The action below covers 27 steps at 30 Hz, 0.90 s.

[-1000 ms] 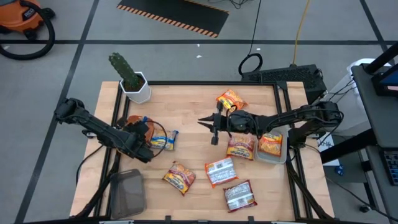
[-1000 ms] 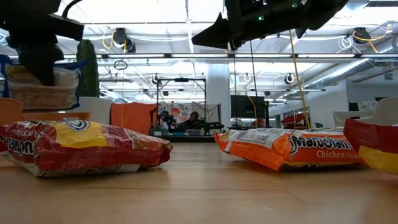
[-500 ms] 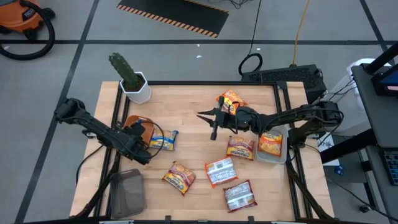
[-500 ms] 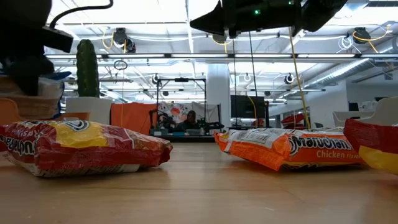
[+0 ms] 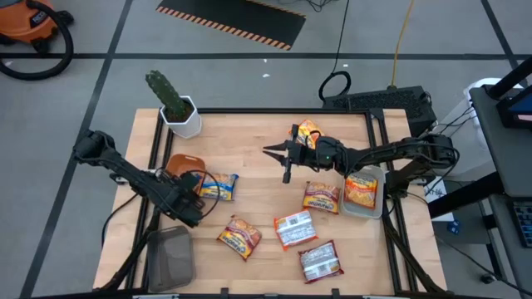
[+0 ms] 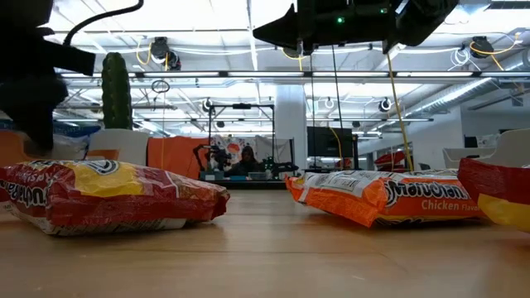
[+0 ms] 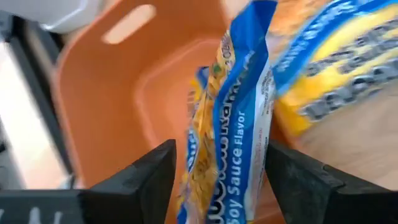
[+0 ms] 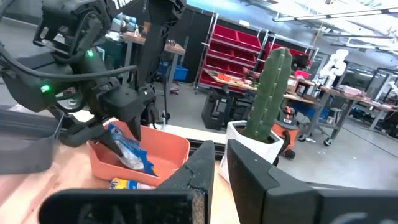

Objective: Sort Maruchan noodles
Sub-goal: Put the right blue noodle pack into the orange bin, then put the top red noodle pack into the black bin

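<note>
Over the orange bowl [image 7: 112,93], the left end effector [image 7: 217,180] stands spread around a blue packet [image 7: 233,124] dropping in, so next seems fetching another blue packet [image 5: 220,188] beside the bowl.

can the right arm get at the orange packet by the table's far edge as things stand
Probably yes. The right gripper hangs empty with fingers shut just beside the orange packet, and nothing lies on it. It would need to swing back a little and open first.
</note>
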### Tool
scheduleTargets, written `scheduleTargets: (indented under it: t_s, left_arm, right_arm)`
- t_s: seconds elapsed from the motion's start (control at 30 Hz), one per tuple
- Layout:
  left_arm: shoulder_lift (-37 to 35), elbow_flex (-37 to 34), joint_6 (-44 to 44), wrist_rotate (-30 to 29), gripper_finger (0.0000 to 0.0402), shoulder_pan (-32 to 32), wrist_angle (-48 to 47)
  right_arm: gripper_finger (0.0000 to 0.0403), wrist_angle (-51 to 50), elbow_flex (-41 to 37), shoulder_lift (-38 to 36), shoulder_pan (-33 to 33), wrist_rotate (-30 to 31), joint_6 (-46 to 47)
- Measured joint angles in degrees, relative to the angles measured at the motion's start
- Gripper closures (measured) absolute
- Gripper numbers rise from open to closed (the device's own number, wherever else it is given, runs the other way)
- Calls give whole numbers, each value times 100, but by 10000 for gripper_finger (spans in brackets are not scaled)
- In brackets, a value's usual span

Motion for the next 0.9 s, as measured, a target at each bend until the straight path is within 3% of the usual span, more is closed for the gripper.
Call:
scheduleTargets:
  t_s: [0.4, 0.7, 0.9]
  left_arm:
    - [0, 0, 1126, -144, 165, 96, 1461]
    - [0, 4, 1200, -228, 278, 434, 1060]
    - [-2, -83, 1205, -305, 321, 578, 1037]
  right_arm:
    - [362, -16, 0, 0, 0, 4, 0]
    - [362, -136, 0, 0, 7, 2, 153]
    - [362, -306, 2, 0, 62, 4, 188]
